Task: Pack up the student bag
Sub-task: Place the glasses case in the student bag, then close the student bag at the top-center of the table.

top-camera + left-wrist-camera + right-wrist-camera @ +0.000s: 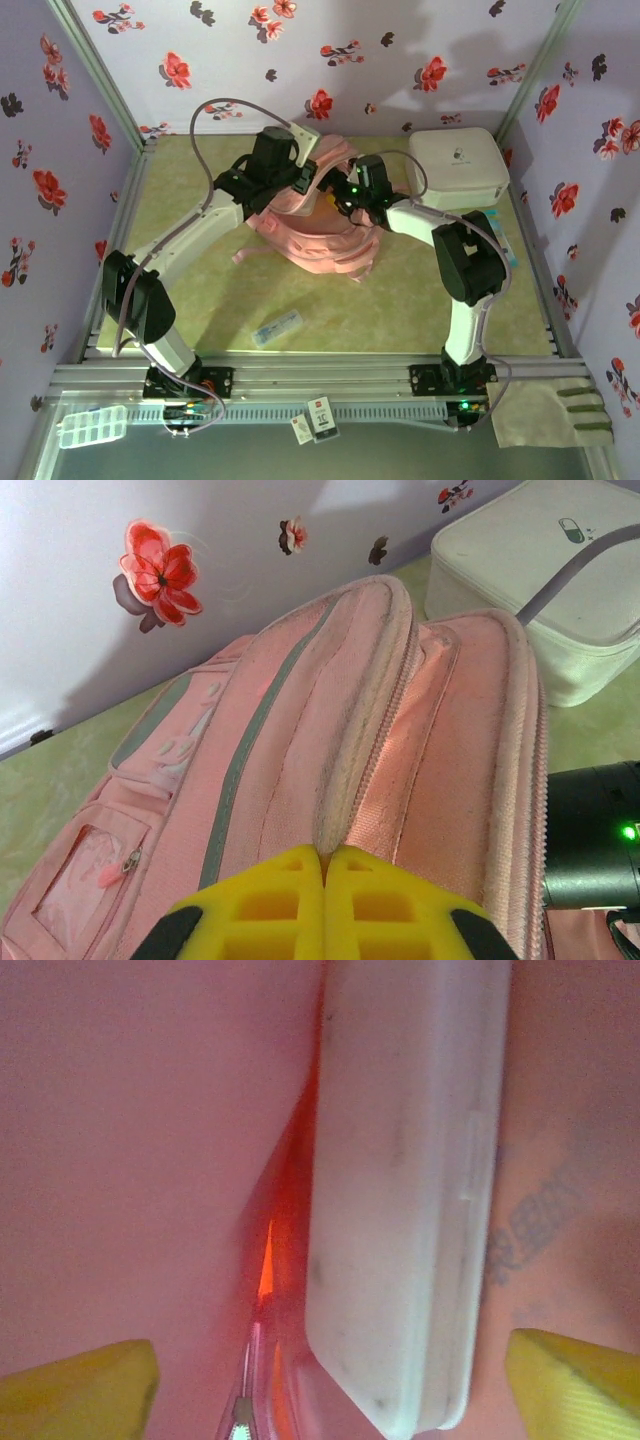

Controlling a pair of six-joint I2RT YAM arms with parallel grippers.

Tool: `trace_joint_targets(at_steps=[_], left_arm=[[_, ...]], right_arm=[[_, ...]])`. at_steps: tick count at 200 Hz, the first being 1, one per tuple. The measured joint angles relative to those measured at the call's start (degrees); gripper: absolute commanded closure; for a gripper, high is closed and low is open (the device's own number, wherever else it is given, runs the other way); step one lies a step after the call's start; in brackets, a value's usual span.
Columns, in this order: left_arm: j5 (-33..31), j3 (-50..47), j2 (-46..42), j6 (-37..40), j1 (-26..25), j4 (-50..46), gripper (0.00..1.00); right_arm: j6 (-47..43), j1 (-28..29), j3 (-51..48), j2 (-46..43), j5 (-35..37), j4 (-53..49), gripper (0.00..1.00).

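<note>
— Where does the large soft pink fabric backpack (322, 240) sit?
— Mid-table in the top view, a little toward twelve o'clock, with a white rounded-square hard case (458, 165) at its two o'clock.
— And the left claw (325, 875)?
— Its yellow fingers are pressed together at six o'clock in the left wrist view. The backpack's fuzzy zip ridge runs straight into the tips, so it seems to pinch that edge, though the contact itself is hidden.
— The right claw (330, 1380)?
— Spread wide inside pink fabric. A flat white plastic box (410, 1190) lies between the fingertips, nearer the three o'clock one, touching neither.
</note>
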Motion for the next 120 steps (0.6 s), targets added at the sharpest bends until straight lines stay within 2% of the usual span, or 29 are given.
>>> trace_joint_targets(at_steps=[49, 106, 120], left_arm=[[0.0, 0.1, 0.0, -0.2, 0.0, -0.2, 1.0], [0.0, 0.1, 0.1, -0.4, 0.0, -0.3, 1.0], [0.0, 0.1, 0.1, -0.4, 0.0, -0.3, 1.0]], right_arm=[[-1.3, 0.8, -0.6, 0.0, 3.7, -3.1, 0.48], [1.0, 3.4, 2.7, 6.1, 4.4, -1.0, 0.69], [1.9, 3.9, 4.1, 8.3, 4.4, 0.6, 0.71]])
